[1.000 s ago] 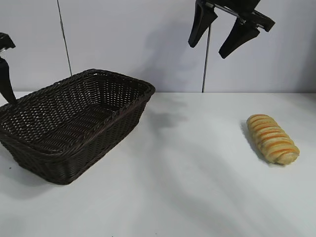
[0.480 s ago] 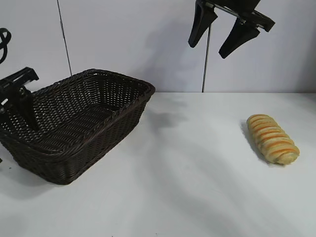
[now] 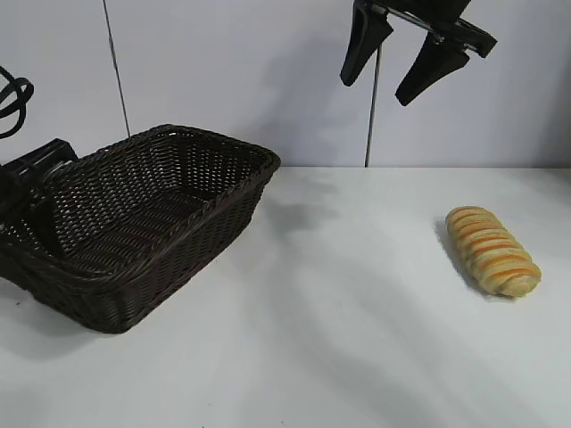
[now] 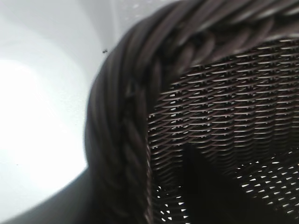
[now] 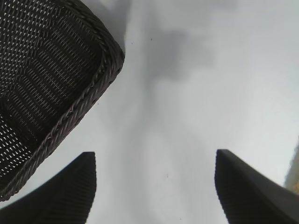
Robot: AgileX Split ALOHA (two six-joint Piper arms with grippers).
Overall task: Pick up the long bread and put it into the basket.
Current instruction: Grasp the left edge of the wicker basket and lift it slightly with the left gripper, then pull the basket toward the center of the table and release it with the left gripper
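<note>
Jaws on your right arm (image 3: pixel 426 20) are standing wide apart and gripping nothing, hanging high above the counter (image 3: pixel 339 348) in front of the back wall; whether the left jaws are clenched or released I cannot tell, since the basket's wall is hiding most of them. Your long bread (image 3: pixel 493 251) is lying flat on the counter over at the right side, untouched, with no arm near it and well apart from the basket (image 3: pixel 178 259), which is sitting at the left and holding nothing that shows. So the task is hardly getting under way: the pick-up is not yet done, and the carry across and the drop into the basket are both waiting. Working outward from the loaf, your right arm is the closer one, yet it is hovering up and back of the loaf, between it and the basket, tilting its jaws steeply down toward bare counter, as the right wrist view shows, with the basket's corner off to one side. Your left arm (image 3: pixel 31 174) is reaching down at the basket's far left end, pointing steeply downward, and the left wrist view is looking straight at the braided rim and woven inside wall from very close, with one dark part of the tool showing inside the basket. You are probably going to need the right arm to come down over the loaf.
</note>
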